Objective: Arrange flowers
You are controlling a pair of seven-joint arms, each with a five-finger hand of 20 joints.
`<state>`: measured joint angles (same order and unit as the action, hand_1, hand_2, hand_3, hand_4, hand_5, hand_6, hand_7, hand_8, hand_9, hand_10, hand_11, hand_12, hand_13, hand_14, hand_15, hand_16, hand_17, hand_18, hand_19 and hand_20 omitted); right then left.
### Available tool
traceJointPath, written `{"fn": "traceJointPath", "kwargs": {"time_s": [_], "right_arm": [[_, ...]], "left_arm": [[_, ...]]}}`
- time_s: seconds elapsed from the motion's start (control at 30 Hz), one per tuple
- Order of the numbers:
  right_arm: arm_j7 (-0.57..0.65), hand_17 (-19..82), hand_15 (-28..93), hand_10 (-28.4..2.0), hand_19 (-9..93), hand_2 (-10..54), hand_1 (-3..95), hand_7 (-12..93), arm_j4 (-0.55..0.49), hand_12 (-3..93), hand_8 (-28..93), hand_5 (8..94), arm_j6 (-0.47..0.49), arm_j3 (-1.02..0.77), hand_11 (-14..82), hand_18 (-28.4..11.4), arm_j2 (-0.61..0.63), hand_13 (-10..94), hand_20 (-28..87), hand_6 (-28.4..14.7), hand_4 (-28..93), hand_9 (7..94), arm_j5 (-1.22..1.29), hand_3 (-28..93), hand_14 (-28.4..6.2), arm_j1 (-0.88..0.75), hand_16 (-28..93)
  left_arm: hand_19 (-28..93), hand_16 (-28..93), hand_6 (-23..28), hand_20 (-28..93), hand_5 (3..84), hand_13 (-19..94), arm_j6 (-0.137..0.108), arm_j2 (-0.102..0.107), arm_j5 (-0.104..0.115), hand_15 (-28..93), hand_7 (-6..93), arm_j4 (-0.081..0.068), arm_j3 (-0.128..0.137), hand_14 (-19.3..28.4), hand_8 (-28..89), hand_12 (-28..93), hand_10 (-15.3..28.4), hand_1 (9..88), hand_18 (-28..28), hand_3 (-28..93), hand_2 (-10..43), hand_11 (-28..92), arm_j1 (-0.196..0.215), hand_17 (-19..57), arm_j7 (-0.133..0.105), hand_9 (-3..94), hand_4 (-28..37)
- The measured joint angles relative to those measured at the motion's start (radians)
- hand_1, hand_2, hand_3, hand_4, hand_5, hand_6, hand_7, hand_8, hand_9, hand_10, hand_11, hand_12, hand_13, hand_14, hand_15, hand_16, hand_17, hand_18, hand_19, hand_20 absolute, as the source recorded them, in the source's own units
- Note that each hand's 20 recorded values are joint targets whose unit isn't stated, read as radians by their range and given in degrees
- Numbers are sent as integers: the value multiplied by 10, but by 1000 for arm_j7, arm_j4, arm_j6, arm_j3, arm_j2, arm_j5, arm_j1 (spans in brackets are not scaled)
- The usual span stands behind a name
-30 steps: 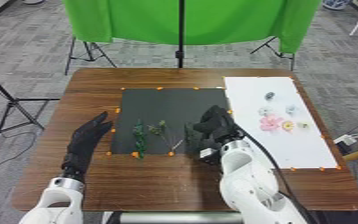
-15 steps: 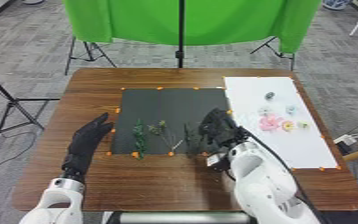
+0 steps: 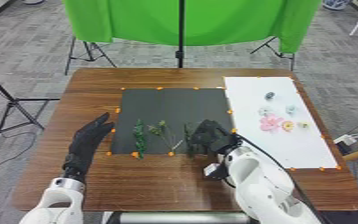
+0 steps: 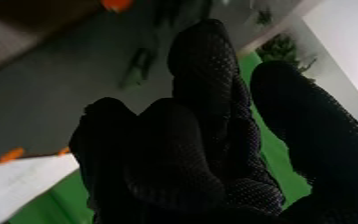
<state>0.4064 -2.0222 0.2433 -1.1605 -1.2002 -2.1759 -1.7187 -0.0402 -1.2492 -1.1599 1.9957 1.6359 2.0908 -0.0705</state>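
Head view: one camera, mounted high on the robot's side of the brown surface (image 3: pixel 158 182), facing forward and steeply down; range, well back; coverage, the whole surface and the floor (image 3: pixel 33 57) beyond. Right wrist view: one camera, on the wrist of the right arm (image 3: pixel 257 172), facing along the gloved fingers (image 4: pixel 198 55), very close behind them; outlook slanted. Common to both: dark mat (image 3: pixel 162 105), white sheet (image 3: pixel 295 145), orange markers (image 4: pixel 11 155) and green cloth (image 3: pixel 229 25).

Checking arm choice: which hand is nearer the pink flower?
Right. The right hand is left of the pink flower; the left hand is farther left, past the black mat.
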Motion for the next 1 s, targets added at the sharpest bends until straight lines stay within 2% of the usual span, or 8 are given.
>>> {"fn": "traceJointPath", "kwargs": {"time_s": [1.0], "right_arm": [[19,701,683,-139,932,70,289,155,37,299,-20,725,21,-53,495,-127,44,918,695,-16,125,868,10,716,-46,48,342]], "left_arm": [[12,3,47,158,386,296,0,-3,0,78,33,0,-1,126,-55,115,128,216,98,660,-13,118,0,47,-1,417,-258]]}}
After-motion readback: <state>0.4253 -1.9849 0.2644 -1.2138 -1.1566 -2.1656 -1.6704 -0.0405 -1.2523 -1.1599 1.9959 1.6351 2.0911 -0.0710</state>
